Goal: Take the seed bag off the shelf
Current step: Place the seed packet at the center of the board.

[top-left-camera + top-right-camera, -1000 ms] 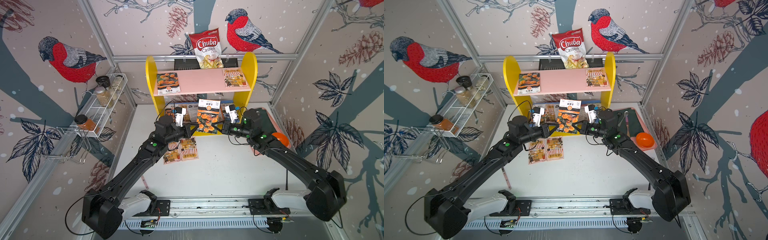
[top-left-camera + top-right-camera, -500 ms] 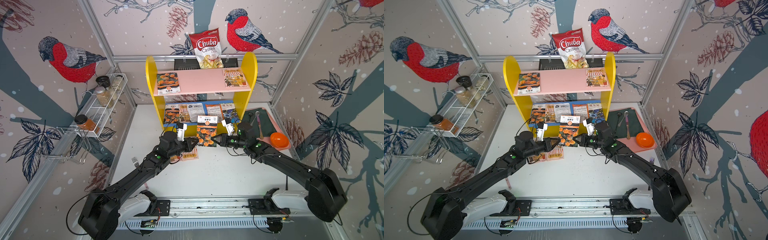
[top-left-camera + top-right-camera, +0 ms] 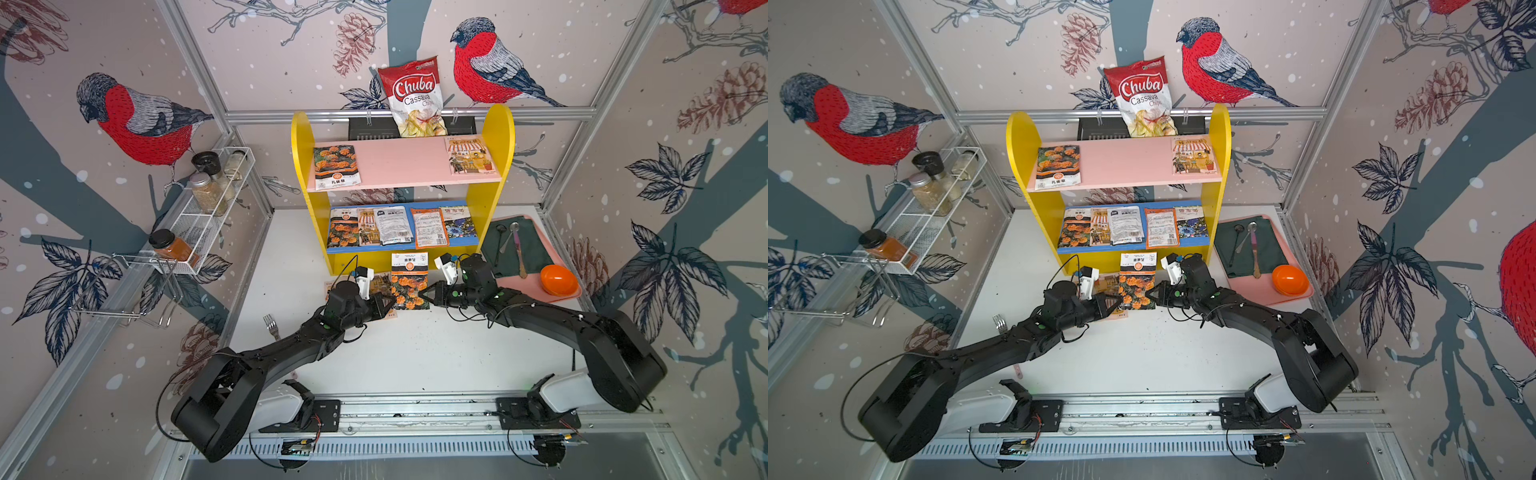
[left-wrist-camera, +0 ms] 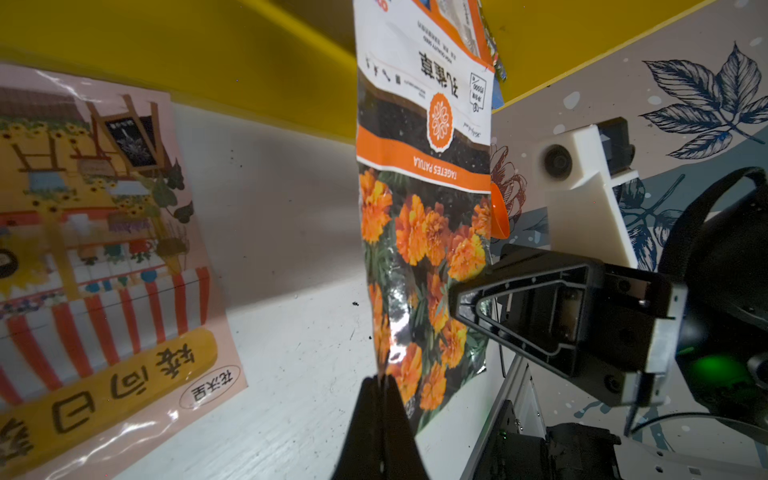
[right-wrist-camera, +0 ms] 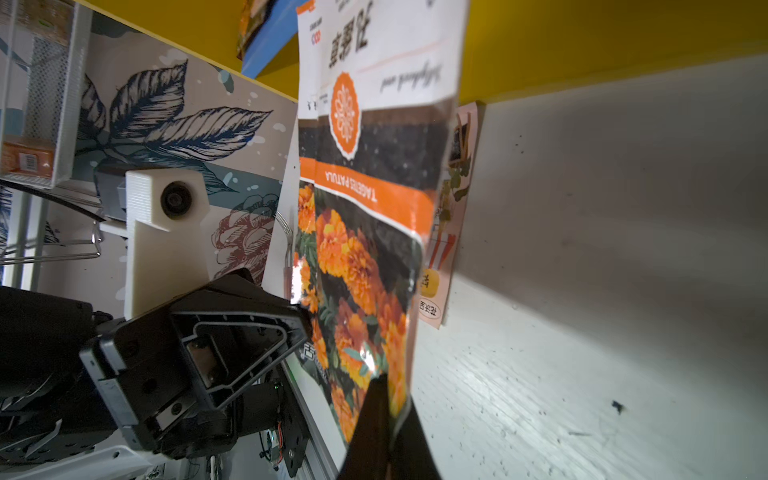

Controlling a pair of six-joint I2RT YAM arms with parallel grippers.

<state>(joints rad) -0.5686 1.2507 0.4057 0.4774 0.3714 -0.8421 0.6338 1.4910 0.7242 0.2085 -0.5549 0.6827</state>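
The yellow-sided two-tier shelf [image 3: 300, 166] with pink upper and blue lower boards stood at the back. The orange-marigold foil seed bag [image 3: 409, 286] was already off it, hanging just in front of its base above the white table [image 3: 415, 353]. My left gripper [image 3: 390, 301] and right gripper [image 3: 421, 292] were both pinched fully shut on the bag's opposite lower edges. My guess at the risk: slick foil held only at the tips, so pulling apart or lowering unevenly could tear or drop it onto the striped-shop packet [image 4: 104, 249] lying below. The shelf held two packets on pink and five on blue. The pink tray [image 3: 515, 287] held a green cloth [image 3: 530, 249], spoons [image 3: 509, 237] and an orange bowl [image 3: 559, 280]. The white wire rack [image 3: 195, 232] held spice jars [image 3: 208, 192].
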